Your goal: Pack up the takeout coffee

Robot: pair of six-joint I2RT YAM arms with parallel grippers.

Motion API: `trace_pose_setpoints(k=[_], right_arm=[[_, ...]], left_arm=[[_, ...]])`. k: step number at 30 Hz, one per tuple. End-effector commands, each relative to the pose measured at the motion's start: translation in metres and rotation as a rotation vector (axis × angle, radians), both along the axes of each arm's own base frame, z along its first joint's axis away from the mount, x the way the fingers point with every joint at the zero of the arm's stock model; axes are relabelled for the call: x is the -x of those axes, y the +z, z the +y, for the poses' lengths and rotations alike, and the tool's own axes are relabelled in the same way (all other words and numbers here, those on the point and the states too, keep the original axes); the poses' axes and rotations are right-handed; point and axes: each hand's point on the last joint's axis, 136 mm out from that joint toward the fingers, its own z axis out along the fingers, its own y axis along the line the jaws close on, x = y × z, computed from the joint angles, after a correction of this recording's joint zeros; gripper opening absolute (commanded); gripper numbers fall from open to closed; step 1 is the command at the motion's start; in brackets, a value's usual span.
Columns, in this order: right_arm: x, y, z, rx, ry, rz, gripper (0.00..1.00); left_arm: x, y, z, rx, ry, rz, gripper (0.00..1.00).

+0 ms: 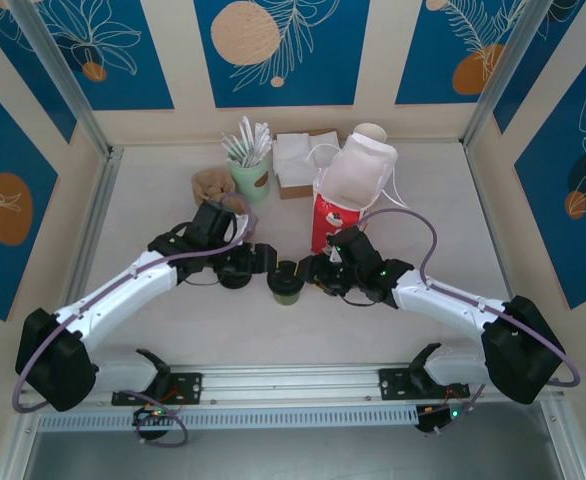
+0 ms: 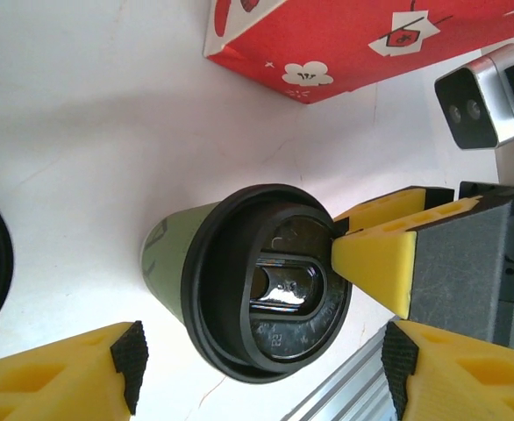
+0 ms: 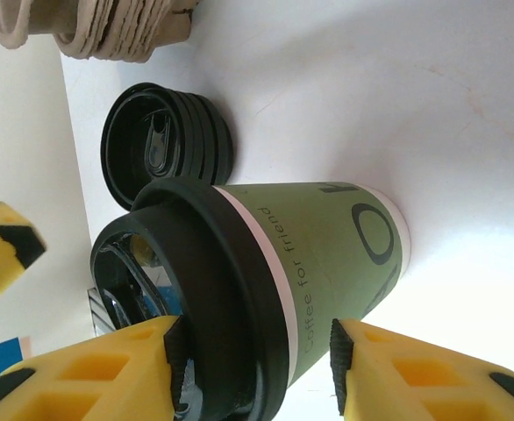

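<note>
As I read the feeds, the small olive-green paper cup with its round black plastic lid [image 1: 285, 283] stood upright on the white table [image 1: 143, 190], just on the near side of the tall red paper bag [image 1: 328, 222] and outside it. My left gripper [image 2: 264, 364] gaped wide, the cup beyond its fingertips but untouched. My right gripper [image 3: 255, 338] bracketed the cup's lidded end, one finger [image 2: 371, 263] touching the lid; whether it pinched, I could not tell. Beyond, the bag's mouth stood open. I judged the lidding done, with the lift and the lowering into the bag yet to do.
</note>
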Motion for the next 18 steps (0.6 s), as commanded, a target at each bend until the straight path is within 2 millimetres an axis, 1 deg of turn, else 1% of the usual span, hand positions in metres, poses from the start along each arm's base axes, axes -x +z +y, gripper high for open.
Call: trace_pose_setpoints(k=[1, 10, 18], right_arm=[[0.005, -0.006, -0.007, 0.066, 0.005, 0.023, 0.51], [0.006, 0.017, -0.010, 0.056, 0.008, -0.006, 0.55], [0.011, 0.046, -0.016, 0.027, 0.011, -0.045, 0.57]], left_arm=[[-0.002, 0.013, 0.010, -0.034, 0.018, -0.042, 0.73], [-0.006, 0.025, 0.017, -0.045, 0.038, -0.070, 0.73], [-0.011, 0.036, 0.023, -0.052, 0.060, -0.093, 0.74]])
